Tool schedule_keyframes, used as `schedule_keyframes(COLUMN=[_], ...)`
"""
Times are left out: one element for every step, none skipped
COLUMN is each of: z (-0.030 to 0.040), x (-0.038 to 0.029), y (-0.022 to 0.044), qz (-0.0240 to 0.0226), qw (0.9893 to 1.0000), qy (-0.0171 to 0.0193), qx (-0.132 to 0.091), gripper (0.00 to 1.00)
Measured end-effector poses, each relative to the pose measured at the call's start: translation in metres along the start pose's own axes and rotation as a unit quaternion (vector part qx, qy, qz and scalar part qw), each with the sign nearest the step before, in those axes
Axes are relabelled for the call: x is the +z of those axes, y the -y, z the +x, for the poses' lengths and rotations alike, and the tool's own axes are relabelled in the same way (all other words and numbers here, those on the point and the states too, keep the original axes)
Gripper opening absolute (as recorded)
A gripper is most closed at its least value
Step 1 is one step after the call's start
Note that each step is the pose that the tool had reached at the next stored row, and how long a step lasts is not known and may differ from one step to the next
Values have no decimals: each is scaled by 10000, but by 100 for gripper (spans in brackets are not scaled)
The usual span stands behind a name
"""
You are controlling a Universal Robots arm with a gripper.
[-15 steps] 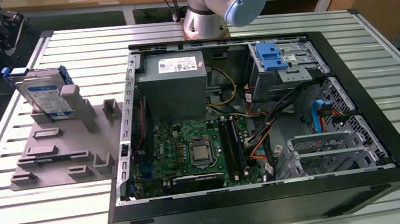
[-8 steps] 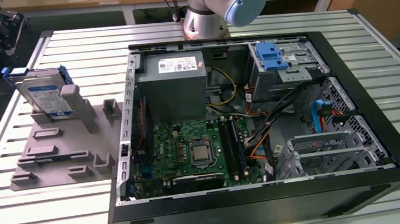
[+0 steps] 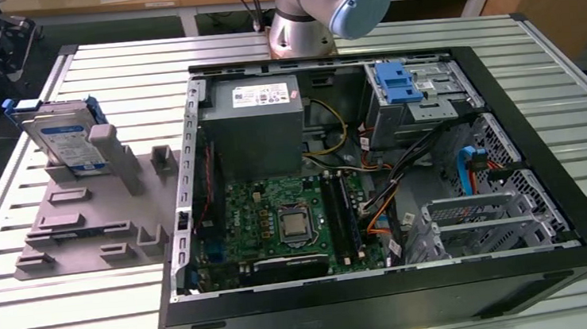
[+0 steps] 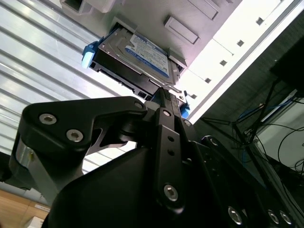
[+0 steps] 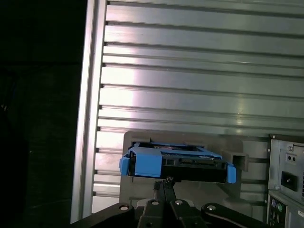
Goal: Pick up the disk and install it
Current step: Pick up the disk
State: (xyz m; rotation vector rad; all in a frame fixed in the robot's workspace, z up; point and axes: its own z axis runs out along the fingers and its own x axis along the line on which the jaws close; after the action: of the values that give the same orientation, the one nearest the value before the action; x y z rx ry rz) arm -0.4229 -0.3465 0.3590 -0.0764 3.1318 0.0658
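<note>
- Pick-up not yet done: the disk (image 3: 63, 141) stands in the grey holder (image 3: 86, 222) on the bench (image 3: 74, 327).
- My gripper (image 5: 164, 183) aims at it; spread or pressed together, I cannot tell.
- I judge the grasp needs a square approach.

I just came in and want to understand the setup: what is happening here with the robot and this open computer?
A single robot arm is working on putting a disk into an open computer case, which lies on its side on a slatted metal table. The disk is not picked up yet: it stands in a grey holder, to the exterior view's left of the case. In both wrist views the gripper is aimed at the disk's blue-framed edge.
</note>
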Motion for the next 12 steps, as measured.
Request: schedule_keyframes(z=[0, 0, 0, 0, 0, 0, 0, 0, 0, 0, 0, 0], x=[0, 0, 0, 0, 0, 0, 0, 0, 0, 0, 0, 0], y=[0, 0, 0, 0, 0, 0, 0, 0, 0, 0, 0, 0], qz=[0, 0, 0, 0, 0, 0, 0, -1, -1, -1, -1, -1], qw=[10000, 10000, 10000, 10000, 10000, 10000, 10000, 10000, 10000, 10000, 10000, 10000], qy=[0, -1, -1, -2, -2, -2, -3, -3, -3, -4, -4, -4], qx=[-8, -17, -26, -35, -43, -51, -60, -68, -76, -84, -91, -99], gripper=[11, 11, 11, 11, 11, 11, 11, 11, 11, 11, 11, 11])
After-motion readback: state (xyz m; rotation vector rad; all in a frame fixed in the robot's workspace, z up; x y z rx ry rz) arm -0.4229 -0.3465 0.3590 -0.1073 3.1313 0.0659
